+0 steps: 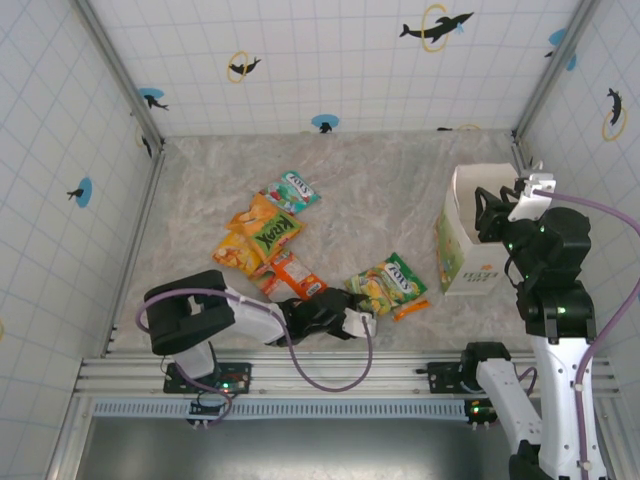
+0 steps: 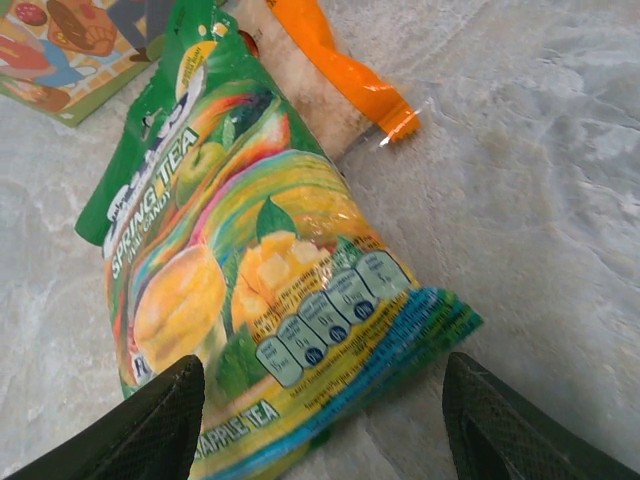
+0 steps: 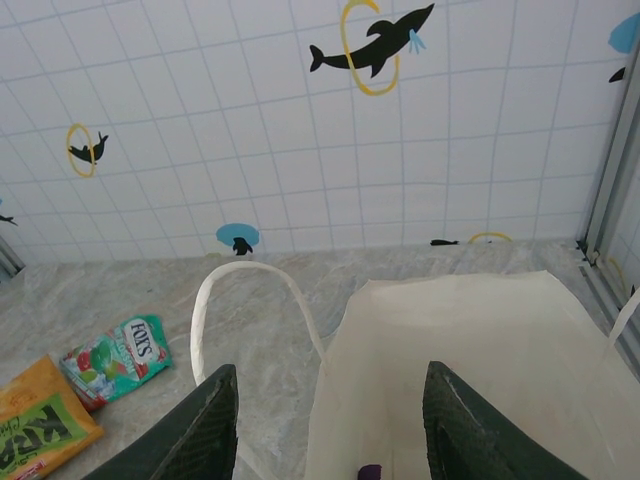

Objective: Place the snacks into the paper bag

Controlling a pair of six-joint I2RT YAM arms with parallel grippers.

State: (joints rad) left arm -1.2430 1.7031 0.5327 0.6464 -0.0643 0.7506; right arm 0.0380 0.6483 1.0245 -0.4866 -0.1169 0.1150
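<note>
Left end effector (image 2: 325, 435): fingers spread, straddling the near end of the green tea packet (image 2: 270, 290) on the table (image 2: 540, 150).
Right end effector (image 3: 325, 430): spread, empty, above the paper bag (image 3: 470, 340) at the right.
Bag interior: right wrist view shows something small and purple (image 3: 370, 470).
Other snacks (image 1: 262, 235): clustered left of centre.
</note>
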